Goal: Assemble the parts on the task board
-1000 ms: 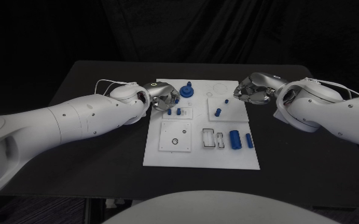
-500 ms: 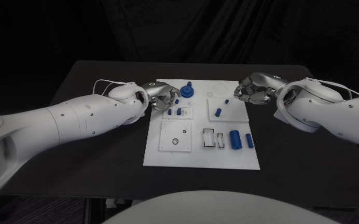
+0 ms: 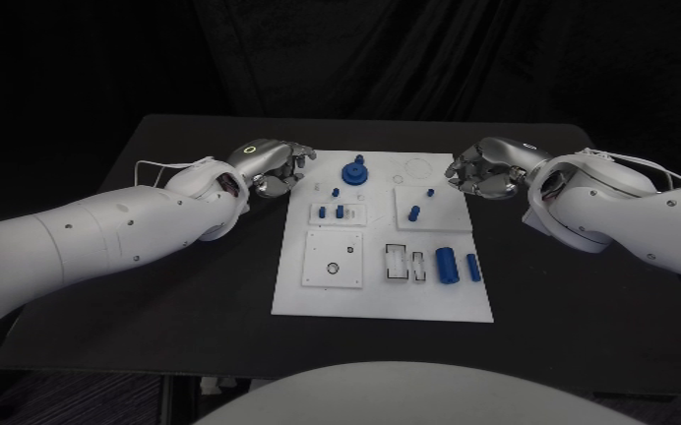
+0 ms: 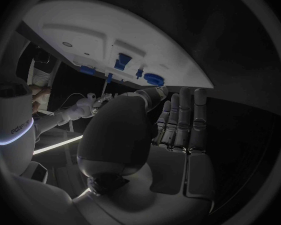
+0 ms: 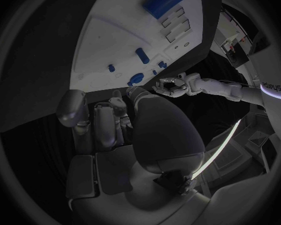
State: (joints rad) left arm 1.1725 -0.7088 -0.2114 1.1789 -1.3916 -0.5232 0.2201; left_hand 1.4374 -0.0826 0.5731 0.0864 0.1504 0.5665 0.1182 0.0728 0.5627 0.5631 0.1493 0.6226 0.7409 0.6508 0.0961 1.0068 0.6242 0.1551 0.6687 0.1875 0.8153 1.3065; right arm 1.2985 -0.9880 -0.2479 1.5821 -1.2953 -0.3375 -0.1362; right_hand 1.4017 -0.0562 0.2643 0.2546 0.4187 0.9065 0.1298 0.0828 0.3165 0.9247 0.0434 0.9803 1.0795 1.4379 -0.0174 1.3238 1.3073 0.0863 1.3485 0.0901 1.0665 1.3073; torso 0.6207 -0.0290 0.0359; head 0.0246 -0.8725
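two upright pegs [image 3: 331, 212] on board [image 3: 320, 292]

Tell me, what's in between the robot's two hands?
In the head view, the far end of the white task board lies between the left hand and right hand, with a round blue part standing on it.

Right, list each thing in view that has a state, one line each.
left hand: off the board's left edge, fingers apart, holds nothing
right hand: at the board's right edge, fingers curled, holds nothing
task board: flat on the table
round blue part with a peg: standing upright near the far edge
two small blue pegs: standing in their plate
large blue cylinder: lying on its side
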